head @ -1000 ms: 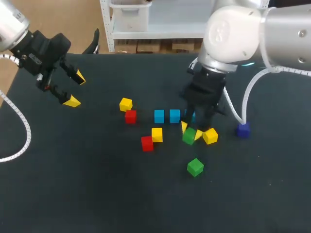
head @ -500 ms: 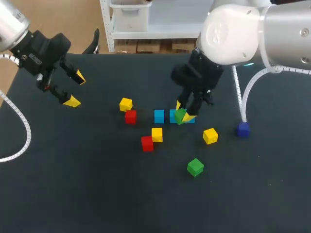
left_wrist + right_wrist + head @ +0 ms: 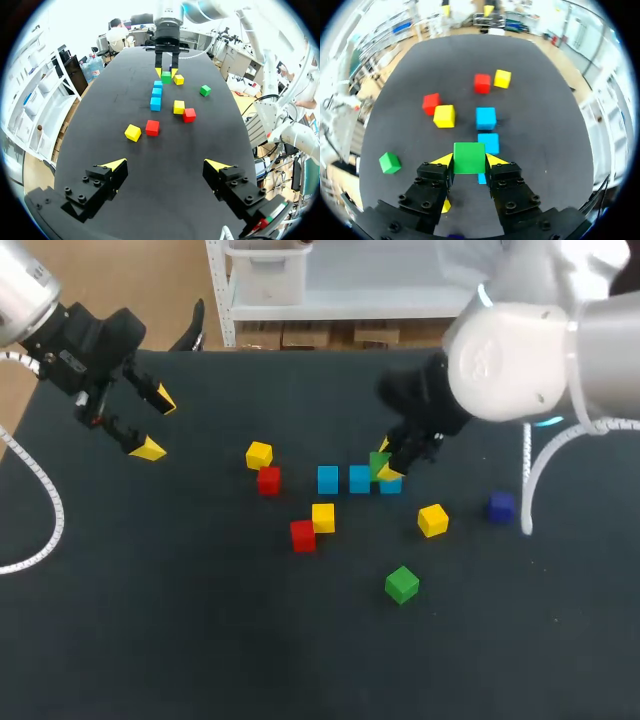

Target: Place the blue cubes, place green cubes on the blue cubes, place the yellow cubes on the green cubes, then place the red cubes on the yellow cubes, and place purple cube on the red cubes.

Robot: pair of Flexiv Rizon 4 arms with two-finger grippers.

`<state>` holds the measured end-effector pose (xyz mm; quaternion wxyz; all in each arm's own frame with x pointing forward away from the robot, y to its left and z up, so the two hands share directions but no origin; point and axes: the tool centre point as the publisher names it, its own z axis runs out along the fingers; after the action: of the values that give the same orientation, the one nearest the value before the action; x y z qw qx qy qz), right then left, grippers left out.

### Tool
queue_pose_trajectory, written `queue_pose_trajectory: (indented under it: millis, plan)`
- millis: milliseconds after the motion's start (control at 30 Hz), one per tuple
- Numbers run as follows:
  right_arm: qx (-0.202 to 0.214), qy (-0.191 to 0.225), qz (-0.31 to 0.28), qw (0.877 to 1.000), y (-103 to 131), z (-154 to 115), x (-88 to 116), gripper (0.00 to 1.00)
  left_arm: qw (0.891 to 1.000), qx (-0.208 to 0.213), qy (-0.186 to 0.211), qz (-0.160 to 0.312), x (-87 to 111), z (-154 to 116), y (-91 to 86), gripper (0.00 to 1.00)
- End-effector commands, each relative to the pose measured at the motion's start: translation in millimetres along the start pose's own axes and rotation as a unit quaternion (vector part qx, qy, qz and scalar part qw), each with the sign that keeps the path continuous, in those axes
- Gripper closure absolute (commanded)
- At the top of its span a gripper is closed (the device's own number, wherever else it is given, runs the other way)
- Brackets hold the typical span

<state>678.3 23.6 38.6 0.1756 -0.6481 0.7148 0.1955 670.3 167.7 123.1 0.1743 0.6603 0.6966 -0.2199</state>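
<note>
Three blue cubes (image 3: 359, 479) lie in a row beneath the right jaws, which clamp a green cube (image 3: 469, 157) between them, probably to line it up over the end one. Left jaws gape wide, empty.

Three blue cubes (image 3: 328, 479) form a row in the middle of the worktop (image 3: 200, 640). One green cube (image 3: 469, 156), level, sits clamped in the right end effector (image 3: 469, 162) above the row's 3 o'clock end. The other green cube (image 3: 401, 584) lies at 5 o'clock and the purple cube (image 3: 501, 506) at 3 o'clock. Three yellow cubes (image 3: 322, 517) and two red cubes (image 3: 302, 535) are scattered from 4 to 9 o'clock.
</note>
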Motion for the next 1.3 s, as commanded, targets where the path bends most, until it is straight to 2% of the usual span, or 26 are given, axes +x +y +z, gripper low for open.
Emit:
queue_pose_trajectory:
  millis: [33, 533, 900, 1300]
  plan:
    - [0.065, -0.017, 0.015, 0.998, 2.3, 2.3, 6.3, 1.0, 1.0, -0.001, -0.002, 0.002, 1.2, 0.2, -0.1, 0.0]
    - [0.036, 0.001, -0.02, 0.999, -10.5, 13.7, -8.1, 1.0, 1.0, -0.001, -0.002, 0.002, 1.2, 0.2, -0.1, 0.0]
    - [0.035, 0.034, -0.013, 0.999, -17.3, 9.1, -5.0, 1.0, 1.0, -0.001, -0.002, 0.002, 1.2, 0.2, -0.1, 0.0]
    - [0.027, 0.043, -0.009, 0.999, -19.3, 15.4, 1.5, 1.0, 1.0, -0.001, -0.002, 0.002, 1.2, 0.2, -0.1, 0.0]
